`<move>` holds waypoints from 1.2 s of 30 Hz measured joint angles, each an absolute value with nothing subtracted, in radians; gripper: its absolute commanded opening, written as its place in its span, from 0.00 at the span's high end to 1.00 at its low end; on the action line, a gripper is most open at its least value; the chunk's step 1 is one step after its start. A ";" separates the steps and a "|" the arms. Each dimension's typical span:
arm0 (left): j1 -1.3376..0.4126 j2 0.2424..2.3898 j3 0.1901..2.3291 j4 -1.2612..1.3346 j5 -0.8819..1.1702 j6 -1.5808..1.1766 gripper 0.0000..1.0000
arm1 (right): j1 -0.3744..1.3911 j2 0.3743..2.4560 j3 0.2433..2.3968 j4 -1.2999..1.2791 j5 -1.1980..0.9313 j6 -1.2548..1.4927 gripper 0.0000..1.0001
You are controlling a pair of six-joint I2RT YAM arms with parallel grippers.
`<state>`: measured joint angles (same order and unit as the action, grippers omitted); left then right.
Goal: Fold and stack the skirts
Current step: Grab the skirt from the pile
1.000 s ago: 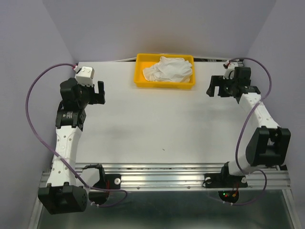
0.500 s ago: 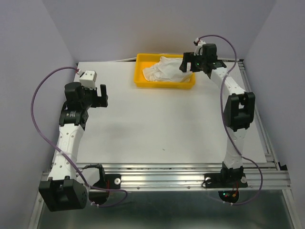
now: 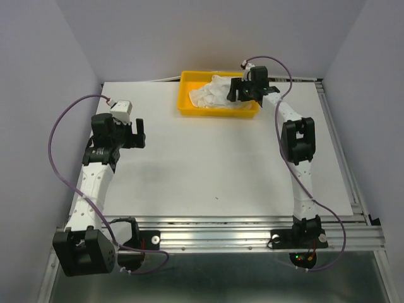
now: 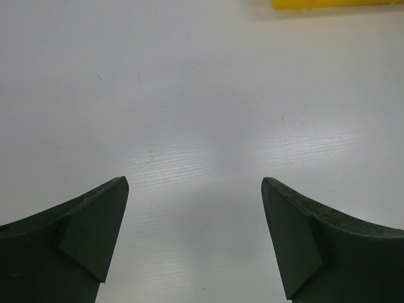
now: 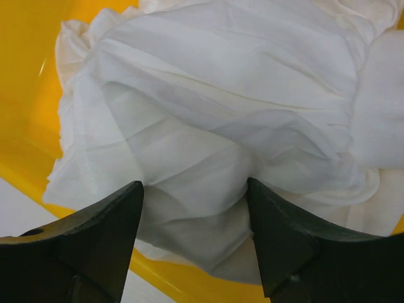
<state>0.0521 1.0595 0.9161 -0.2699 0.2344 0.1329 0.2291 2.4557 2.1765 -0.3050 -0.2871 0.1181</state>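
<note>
The white skirts (image 3: pixel 211 93) lie crumpled in a bundle inside the yellow tray (image 3: pixel 189 108) at the back of the table. My right gripper (image 3: pixel 235 92) is open over the tray's right part, its jaws on either side of a fold of the pleated white fabric (image 5: pixel 202 151) and starting to close on it. The tray's yellow wall (image 5: pixel 25 76) shows around the bundle in the right wrist view. My left gripper (image 3: pixel 135 132) is open and empty over the bare table at the left; the left wrist view shows only white tabletop between its fingers (image 4: pixel 82 240).
The white tabletop (image 3: pixel 214 164) spreads in front of the tray. A corner of the yellow tray (image 4: pixel 328 3) shows at the top of the left wrist view. Purple cables loop from both arms. The metal rail with the arm bases runs along the near edge.
My right arm swung from the back right corner leftward over the tray and down to the skirts. My left gripper drifted a little forward and right.
</note>
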 measured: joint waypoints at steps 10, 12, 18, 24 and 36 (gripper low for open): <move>0.052 1.079 0.907 -0.271 0.231 0.150 0.01 | 0.309 2.405 2.114 -0.310 -0.446 0.077 0.83; 0.052 1.079 0.907 -0.270 0.232 0.152 0.01 | 0.323 2.405 2.114 -0.316 -0.460 0.069 0.68; 0.052 1.092 0.907 -0.268 0.233 0.160 0.01 | 0.342 2.403 2.188 -0.438 -0.529 0.012 0.23; 0.052 1.124 0.907 -0.266 0.255 0.160 0.01 | 0.340 2.311 2.124 -0.438 -0.489 0.035 0.39; 0.052 1.140 0.910 -0.261 0.269 0.159 0.01 | 0.159 2.212 2.095 -0.328 -0.311 0.145 0.45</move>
